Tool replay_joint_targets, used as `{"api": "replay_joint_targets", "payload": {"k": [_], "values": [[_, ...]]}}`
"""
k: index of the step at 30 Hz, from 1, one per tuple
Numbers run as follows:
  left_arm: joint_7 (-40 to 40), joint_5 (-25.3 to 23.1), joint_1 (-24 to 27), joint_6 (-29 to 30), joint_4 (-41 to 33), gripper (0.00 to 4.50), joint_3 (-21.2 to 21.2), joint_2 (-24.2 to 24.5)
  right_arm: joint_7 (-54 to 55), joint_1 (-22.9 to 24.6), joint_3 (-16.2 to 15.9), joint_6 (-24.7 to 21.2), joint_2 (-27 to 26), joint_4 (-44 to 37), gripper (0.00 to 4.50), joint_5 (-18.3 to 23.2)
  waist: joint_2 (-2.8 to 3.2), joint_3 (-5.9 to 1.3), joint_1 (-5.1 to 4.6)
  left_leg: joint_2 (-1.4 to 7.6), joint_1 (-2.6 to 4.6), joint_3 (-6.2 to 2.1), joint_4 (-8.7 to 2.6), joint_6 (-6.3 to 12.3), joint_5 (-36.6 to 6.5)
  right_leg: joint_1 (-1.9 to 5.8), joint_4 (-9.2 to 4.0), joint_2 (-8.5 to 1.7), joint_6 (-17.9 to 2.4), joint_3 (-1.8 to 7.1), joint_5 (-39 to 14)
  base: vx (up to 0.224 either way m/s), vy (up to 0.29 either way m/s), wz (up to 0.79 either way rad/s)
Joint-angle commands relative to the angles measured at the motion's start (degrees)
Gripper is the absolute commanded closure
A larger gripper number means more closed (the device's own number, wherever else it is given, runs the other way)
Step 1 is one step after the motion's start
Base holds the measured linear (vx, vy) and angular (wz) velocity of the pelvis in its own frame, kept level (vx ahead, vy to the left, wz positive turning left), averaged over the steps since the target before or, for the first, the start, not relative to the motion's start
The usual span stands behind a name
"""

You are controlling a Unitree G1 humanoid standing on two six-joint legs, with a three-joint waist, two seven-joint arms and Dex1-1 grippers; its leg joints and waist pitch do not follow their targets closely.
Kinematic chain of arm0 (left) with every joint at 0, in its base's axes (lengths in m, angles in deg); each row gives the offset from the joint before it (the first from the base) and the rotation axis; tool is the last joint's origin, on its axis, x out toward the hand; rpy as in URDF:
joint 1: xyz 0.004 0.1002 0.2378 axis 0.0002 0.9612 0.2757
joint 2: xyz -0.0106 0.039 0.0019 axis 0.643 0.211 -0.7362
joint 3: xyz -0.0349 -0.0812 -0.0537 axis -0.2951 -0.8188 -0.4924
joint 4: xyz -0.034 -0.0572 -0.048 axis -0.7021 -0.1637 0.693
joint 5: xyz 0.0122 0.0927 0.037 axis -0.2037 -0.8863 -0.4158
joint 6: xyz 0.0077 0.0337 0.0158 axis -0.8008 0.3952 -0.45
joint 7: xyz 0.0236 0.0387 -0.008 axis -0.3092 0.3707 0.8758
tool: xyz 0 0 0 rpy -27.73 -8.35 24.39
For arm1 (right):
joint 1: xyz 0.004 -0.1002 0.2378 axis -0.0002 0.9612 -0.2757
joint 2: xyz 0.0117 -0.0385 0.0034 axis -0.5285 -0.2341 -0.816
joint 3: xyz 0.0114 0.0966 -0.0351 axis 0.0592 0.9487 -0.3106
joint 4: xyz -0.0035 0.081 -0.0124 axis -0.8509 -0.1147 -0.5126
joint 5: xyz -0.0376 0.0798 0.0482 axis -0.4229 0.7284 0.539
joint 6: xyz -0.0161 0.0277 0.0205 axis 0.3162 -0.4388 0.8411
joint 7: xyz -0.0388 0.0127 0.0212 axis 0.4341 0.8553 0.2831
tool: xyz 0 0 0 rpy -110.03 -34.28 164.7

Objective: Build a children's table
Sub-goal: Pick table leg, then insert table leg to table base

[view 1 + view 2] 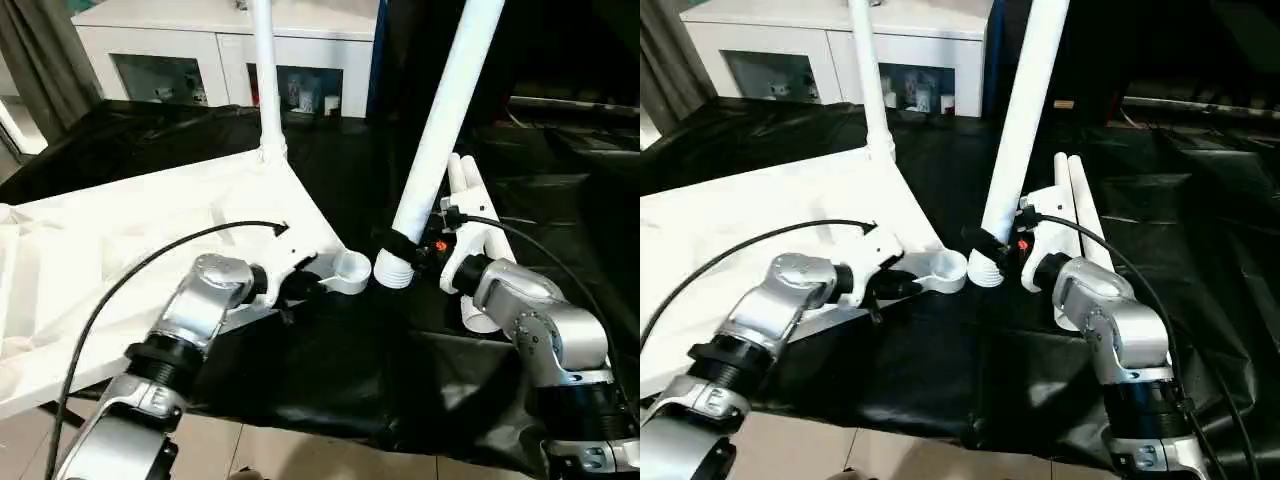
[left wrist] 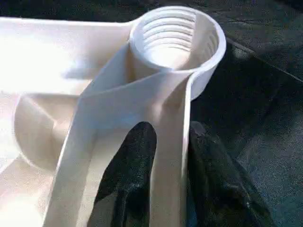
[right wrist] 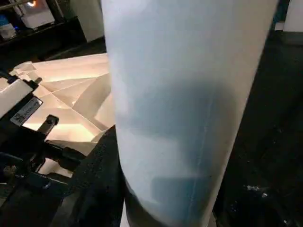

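The children's table lies in parts. Its white tabletop rests upside down on black cloth, ribs up. One leg stands upright in the far corner socket. My left gripper is slightly open around the tabletop's rim wall just left of the near corner socket, one black finger on each side of the wall. My right gripper is shut on a tilted leg. That leg's threaded end hangs just right of the empty socket. Two more legs lie behind my right gripper.
A white cabinet with glass doors stands at the back. Black cloth covers the work surface, and its front edge drops to a tiled floor. A grey curtain hangs at the far left.
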Motion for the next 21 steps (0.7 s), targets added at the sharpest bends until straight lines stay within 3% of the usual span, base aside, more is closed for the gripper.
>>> {"api": "replay_joint_targets", "payload": {"k": [1, 8, 9, 13, 14, 21], "values": [[-0.3, -0.1, 0.5, 1.7, -0.9, 3.28, -1.1, 2.0, -0.4, -1.1, -0.3, 0.9, 0.0, 0.3, 2.59, -0.4, -0.84, -3.69, 0.38, 1.30, 0.22, -0.32, -3.92, 2.01, -8.9, 3.23, -4.60, -4.14, -7.8, 3.09, -14.6, 0.000, 0.000, 0.00], [-2.6, 0.9, 2.4, 3.8, -3.6, 3.24, -0.2, 4.2, -0.7, -1.6, -0.5, 1.2, -0.1, 0.8, 2.59, -0.4, -0.91, -3.67, 0.38, 1.38, 0.26, -0.26, -3.89, 2.12, -8.0, 3.20, -4.18, -4.14, -8.8, 3.18, -12.2, 0.000, 0.000, 0.00], [-2.9, 1.3, 2.8, 4.5, -4.3, 3.55, 0.2, 4.6, -0.9, -1.7, -0.7, 1.4, -0.1, 0.9, 2.59, -0.5, -1.05, -3.65, 0.41, 1.32, 0.24, -0.19, -3.85, 2.17, -8.0, 3.19, -4.27, -4.13, -8.8, 3.20, -12.4, 0.000, 0.000, 0.00], [-2.8, 1.8, 3.3, 5.6, -5.3, 3.67, 0.3, 4.8, -1.1, -1.6, -0.9, 1.5, -0.1, 0.9, 2.59, -0.6, -1.04, -3.53, 0.47, 1.32, 0.26, -0.22, -3.92, 1.89, -8.7, 3.16, -4.43, -4.18, -8.3, 3.21, -14.1, 0.000, 0.000, 0.00], [-2.9, 2.0, 3.4, 5.8, -5.5, 3.99, 0.3, 4.8, -1.1, -1.7, -0.9, 1.6, -0.1, 0.9, 2.59, -0.6, -1.04, -3.57, 0.48, 1.34, 0.28, -0.24, -3.93, 1.80, -8.6, 3.20, -4.37, -4.17, -8.2, 3.20, -14.0, 0.000, 0.000, 0.00], [-3.3, 3.6, 4.3, 6.5, -6.5, 4.46, 0.4, 4.5, -1.1, -2.5, -1.6, 2.2, -0.8, 1.5, 2.59, -1.1, -1.11, -3.68, 0.38, 1.26, 0.19, -0.22, -3.82, 1.88, -7.7, 3.29, -4.05, -4.05, -8.9, 3.22, -11.4, 0.000, 0.000, 0.00]]}}
